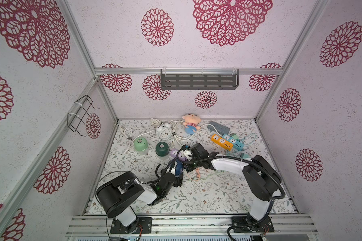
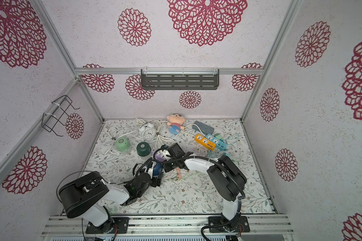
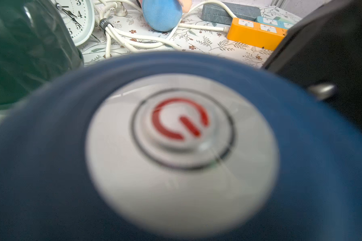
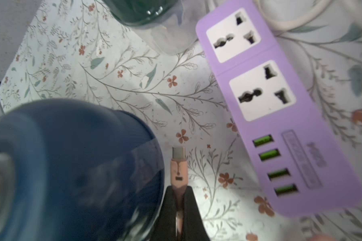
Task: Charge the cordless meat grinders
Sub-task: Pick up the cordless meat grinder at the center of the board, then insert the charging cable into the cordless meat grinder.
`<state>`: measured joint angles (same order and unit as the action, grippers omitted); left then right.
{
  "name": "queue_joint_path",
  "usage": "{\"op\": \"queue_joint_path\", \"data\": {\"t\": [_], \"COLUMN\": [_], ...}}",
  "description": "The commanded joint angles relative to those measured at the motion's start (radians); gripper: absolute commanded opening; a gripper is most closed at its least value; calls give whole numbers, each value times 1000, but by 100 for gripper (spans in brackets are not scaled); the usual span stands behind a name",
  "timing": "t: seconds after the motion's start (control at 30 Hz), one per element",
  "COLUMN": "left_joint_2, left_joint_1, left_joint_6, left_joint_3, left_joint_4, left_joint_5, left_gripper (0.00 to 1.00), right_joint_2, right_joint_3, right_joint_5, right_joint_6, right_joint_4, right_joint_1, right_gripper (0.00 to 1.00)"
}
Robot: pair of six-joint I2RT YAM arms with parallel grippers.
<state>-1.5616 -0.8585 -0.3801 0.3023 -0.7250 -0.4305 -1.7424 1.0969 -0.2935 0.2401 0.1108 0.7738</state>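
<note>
The navy blue meat grinder (image 1: 177,168) (image 3: 50,167) hangs tilted between the fingers of my left gripper (image 1: 176,172), which is shut on its body. Its silver top button (image 3: 181,129) faces the left wrist camera and hides the fingers there. My right gripper (image 4: 178,187) is shut on a pink USB-C plug (image 4: 178,167), whose tip sits just beside the grinder's clear base (image 4: 146,167). The pink cable (image 1: 197,175) trails behind. A purple power strip (image 4: 280,116) (image 1: 179,155) lies next to the plug. Farther left stand the light green grinder (image 1: 140,144) and the dark green grinder (image 1: 162,148).
A white alarm clock (image 1: 164,131), coiled white cables (image 1: 128,135), a plush doll (image 1: 191,123) and a grey block (image 1: 218,126) lie along the back. The orange power strip (image 1: 222,141) and blue power strip (image 1: 232,141) sit at the back right. A grey shelf (image 1: 199,80) hangs on the back wall.
</note>
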Motion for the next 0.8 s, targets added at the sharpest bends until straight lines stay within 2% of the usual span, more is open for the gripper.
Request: {"op": "queue_joint_path", "data": {"t": [0.0, 0.2, 0.3, 0.53, 0.77], "left_joint_2": [135, 337, 394, 386, 374], "left_joint_1": [4, 17, 43, 73, 72], "left_joint_6": [85, 276, 351, 460, 508], "left_joint_3": [55, 157, 227, 389, 449], "left_joint_4": [154, 325, 408, 598, 648], "left_joint_5": [-16, -41, -4, 82, 88], "left_gripper": [70, 70, 69, 67, 66], "right_joint_2": [169, 316, 378, 486, 492], "right_joint_3": [-3, 54, 90, 200, 257], "right_joint_5": [46, 88, 96, 164, 167], "right_joint_6": [-50, -148, -185, -259, -255], "right_joint_4": [71, 261, 328, 496, 562], "right_joint_1": [-39, -44, -41, -7, 53], "right_gripper": [0, 0, 0, 0, 0]}}
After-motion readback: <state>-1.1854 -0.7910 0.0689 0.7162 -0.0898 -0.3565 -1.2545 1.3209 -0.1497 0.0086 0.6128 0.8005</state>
